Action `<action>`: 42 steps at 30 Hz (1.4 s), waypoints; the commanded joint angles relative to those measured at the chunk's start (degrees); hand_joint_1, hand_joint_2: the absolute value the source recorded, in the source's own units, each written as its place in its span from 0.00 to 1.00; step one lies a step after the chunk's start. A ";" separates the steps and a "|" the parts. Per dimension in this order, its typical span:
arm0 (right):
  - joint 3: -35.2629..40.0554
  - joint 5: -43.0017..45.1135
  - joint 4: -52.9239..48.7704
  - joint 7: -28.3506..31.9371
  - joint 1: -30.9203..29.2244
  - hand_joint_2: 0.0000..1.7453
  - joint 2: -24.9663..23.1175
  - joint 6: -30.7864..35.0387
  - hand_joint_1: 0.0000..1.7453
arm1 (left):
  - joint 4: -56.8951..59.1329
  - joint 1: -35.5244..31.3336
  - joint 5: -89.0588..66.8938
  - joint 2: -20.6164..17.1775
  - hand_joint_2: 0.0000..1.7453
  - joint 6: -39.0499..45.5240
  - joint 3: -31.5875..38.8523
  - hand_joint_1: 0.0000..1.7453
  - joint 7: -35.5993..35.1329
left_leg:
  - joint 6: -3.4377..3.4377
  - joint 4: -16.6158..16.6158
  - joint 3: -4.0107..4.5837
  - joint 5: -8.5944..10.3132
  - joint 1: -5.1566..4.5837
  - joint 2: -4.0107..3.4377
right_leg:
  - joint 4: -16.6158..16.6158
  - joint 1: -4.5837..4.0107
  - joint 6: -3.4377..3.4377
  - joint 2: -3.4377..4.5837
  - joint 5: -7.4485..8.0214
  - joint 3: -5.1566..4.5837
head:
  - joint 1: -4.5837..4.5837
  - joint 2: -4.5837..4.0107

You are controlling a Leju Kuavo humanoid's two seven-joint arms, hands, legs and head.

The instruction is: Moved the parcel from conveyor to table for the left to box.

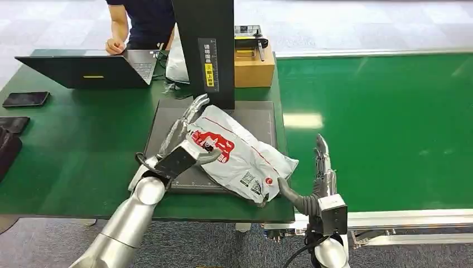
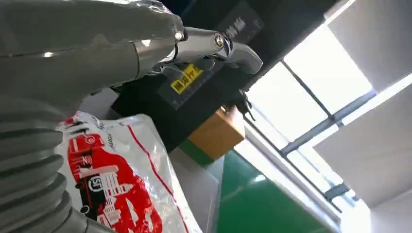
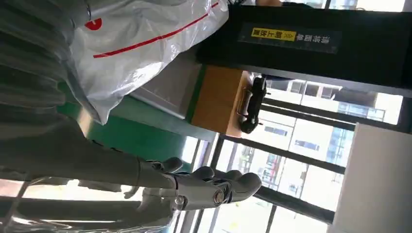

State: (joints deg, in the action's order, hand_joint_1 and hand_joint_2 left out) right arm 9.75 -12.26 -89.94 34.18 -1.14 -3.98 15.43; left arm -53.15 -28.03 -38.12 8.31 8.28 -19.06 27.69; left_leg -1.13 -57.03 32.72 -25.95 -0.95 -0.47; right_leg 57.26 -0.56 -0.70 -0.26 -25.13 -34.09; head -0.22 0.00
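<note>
The parcel, a grey-white plastic mailer with a red logo and a thin red line, lies flat on the dark grey mat on the green table. My left hand lies along the parcel's left edge with its fingers stretched toward the black column, its thumb resting on the red logo. The left wrist view shows the straight fingers above the parcel. My right hand stands open at the table's right edge, thumb pointing at the parcel's near right corner. In the right wrist view, the parcel lies apart from the fingers.
A black column rises behind the mat, with a cardboard box beside it. A laptop and a phone lie at the left, a person stands behind. The green conveyor belt runs on the right.
</note>
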 commanded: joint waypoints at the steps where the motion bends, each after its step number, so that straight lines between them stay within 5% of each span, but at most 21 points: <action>1: 1.34 0.91 2.06 0.05 -1.24 1.00 1.14 -0.19 0.00 | 21.00 -11.77 -4.22 1.03 1.00 -0.43 -6.96 0.00 -0.31 | 0.11 0.04 -0.10 0.03 0.04 0.22 | -0.06 -0.01 0.09 -0.17 -0.03 0.17 | 0.02 0.00; 12: 2.06 0.82 2.30 -0.30 -1.96 1.00 1.07 0.08 0.00 | 33.44 -18.60 -9.91 3.51 1.00 -4.29 -11.29 0.00 -5.15 | 0.09 -0.01 -0.04 0.01 0.05 0.09 | -0.04 -0.03 0.07 -0.05 -0.01 0.09 | 0.00 0.00; 37: 2.47 0.80 1.42 -1.22 -1.80 1.00 0.38 -0.30 0.00 | 38.20 -16.57 -18.13 2.42 1.00 -9.69 -17.25 0.00 -14.03 | 0.15 0.10 -0.21 0.00 0.04 -0.04 | -0.11 -0.01 0.10 0.11 0.02 0.21 | 0.00 0.00; 38: 2.51 0.86 1.47 -1.19 -1.82 1.00 0.36 -0.29 0.00 | 37.99 -16.47 -18.40 2.34 1.00 -8.63 -17.25 0.09 -13.80 | 0.11 0.06 -0.17 -0.01 0.02 -0.06 | -0.06 0.01 0.07 0.10 0.01 0.17 | 0.00 0.00; 39: 2.56 0.89 1.42 -1.18 -1.80 1.00 0.36 -0.31 0.00 | 38.08 -16.50 -18.44 2.38 1.00 -8.35 -17.16 0.86 -13.79 | 0.25 0.20 -0.34 0.02 0.06 -0.06 | -0.21 0.00 0.16 0.16 0.05 0.35 | 0.02 0.00; 40: 2.62 0.98 1.42 -1.20 -1.79 1.00 0.33 -0.40 0.00 | 37.84 -16.42 -18.45 2.37 1.00 -6.93 -16.84 1.00 -13.35 | 0.12 0.07 -0.19 0.00 0.03 -0.07 | -0.07 0.00 0.08 0.12 0.02 0.19 | 0.00 0.00; 42: 2.64 1.00 1.45 -1.22 -1.79 1.00 0.29 -0.43 0.00 | 37.63 -16.32 -18.18 2.35 1.00 -6.18 -16.45 1.00 -13.25 | 0.15 0.09 -0.21 0.00 0.04 -0.06 | -0.09 -0.01 0.09 0.12 0.02 0.21 | 0.00 0.00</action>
State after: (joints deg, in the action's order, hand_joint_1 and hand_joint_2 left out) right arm 11.17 -11.61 -90.01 33.09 -2.13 -3.96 15.26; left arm -19.74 -43.66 -56.10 11.15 -0.55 -34.18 13.92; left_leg -1.14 -57.03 32.67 -25.94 -0.95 -0.46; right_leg 57.26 -0.56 -0.70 -0.27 -25.13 -34.01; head -0.22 0.00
